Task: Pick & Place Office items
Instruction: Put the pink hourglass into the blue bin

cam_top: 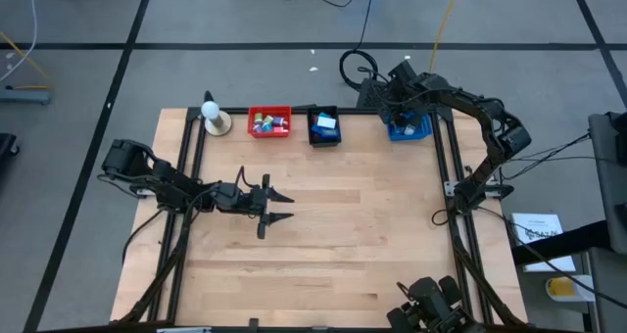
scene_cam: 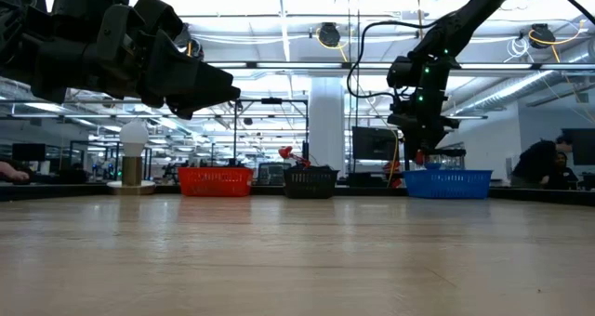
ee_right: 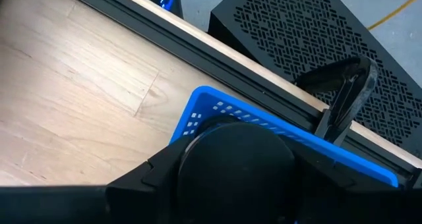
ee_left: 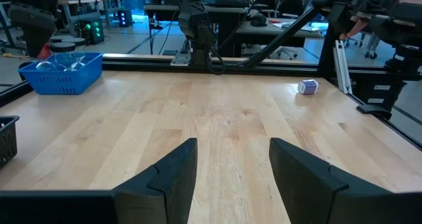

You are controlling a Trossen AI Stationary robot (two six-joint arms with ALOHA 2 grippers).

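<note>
Fingers of the left gripper (cam_top: 282, 207) parted, empty – right gripper (cam_top: 400, 116) over blue bin (cam_top: 419, 130), grip unclear

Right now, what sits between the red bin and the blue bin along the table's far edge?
In the high view, a black bin holding blue items stands between the red bin and blue bin.

Grey floor (cam_top: 245, 20) crossed by dark lines, bright ceiling lights (scene_cam: 279, 0), white column (scene_cam: 327, 121), desks with monitors (scene_cam: 376, 141)

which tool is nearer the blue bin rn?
Right. The right tool hangs directly over the blue bin at the table's far right corner. The left tool, open, hovers mid-table on the left, well away from it.
</note>
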